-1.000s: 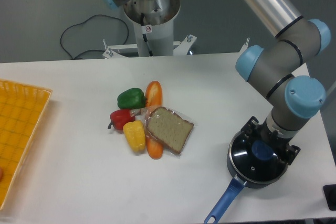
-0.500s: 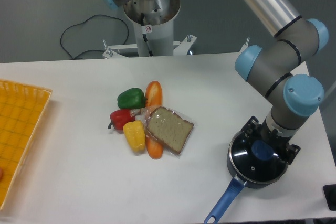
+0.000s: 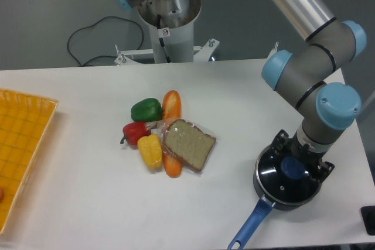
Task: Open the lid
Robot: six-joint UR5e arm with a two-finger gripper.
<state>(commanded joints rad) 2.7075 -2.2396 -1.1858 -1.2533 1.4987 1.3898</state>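
The lid (image 3: pixel 281 181), round dark glass with a metal rim, sits on the dark saucepan (image 3: pixel 270 198) at the table's front right. Its blue knob (image 3: pixel 293 168) shows in the centre. My gripper (image 3: pixel 302 157) hangs straight down over the lid. One black finger (image 3: pixel 280 142) stands to the upper left of the knob and the other to its lower right, with a gap between each and the knob. The gripper is open, and the wrist hides the far part of the lid.
The saucepan's long blue handle (image 3: pixel 249 228) points toward the front table edge. Green (image 3: pixel 145 109), red (image 3: pixel 135 132) and yellow (image 3: pixel 150 151) peppers, carrots (image 3: pixel 171 105) and a bagged bread slice (image 3: pixel 188 143) lie mid-table. A yellow basket (image 3: pixel 20 150) is at the left edge.
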